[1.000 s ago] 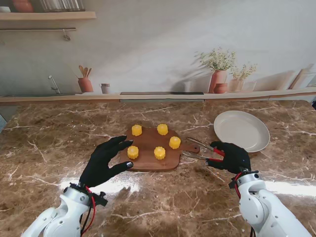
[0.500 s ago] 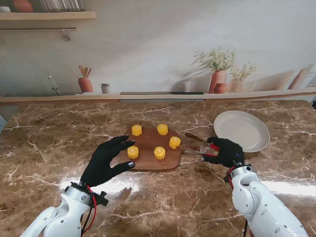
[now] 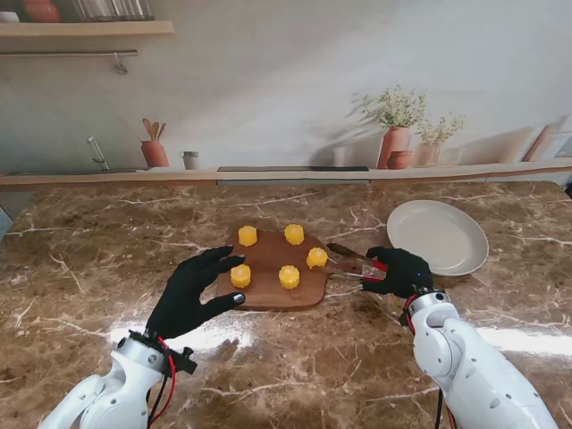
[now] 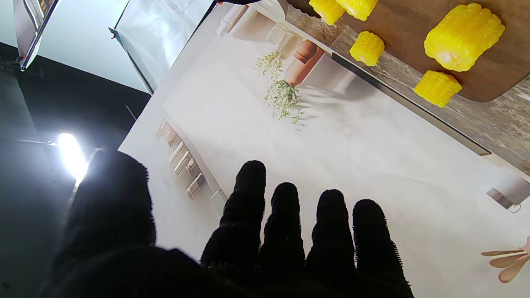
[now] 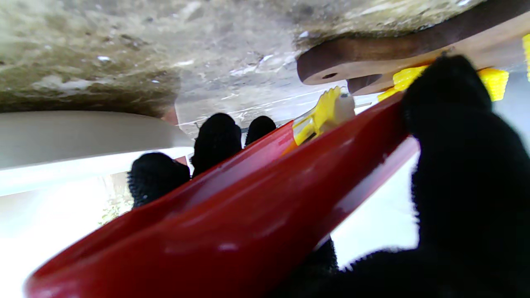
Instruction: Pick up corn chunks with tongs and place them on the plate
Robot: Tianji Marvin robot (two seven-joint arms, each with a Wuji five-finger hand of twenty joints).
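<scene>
Five yellow corn chunks sit on a dark wooden cutting board (image 3: 268,290) in the middle of the table, each a short cob section with ribbed kernels. Two lie at the far edge of the board: one on the left (image 3: 248,236) and one beside it to the right (image 3: 294,234). Two lie nearer to me: one at the left (image 3: 240,275) and one in the middle (image 3: 289,277). The fifth chunk (image 3: 316,258) is at the board's right side, next to the tips of the tongs (image 3: 350,264). The tongs have red handles and metal arms spread apart, pointing left. The white plate (image 3: 438,236), round and shallow, lies to the right of the board with nothing on it.
</scene>
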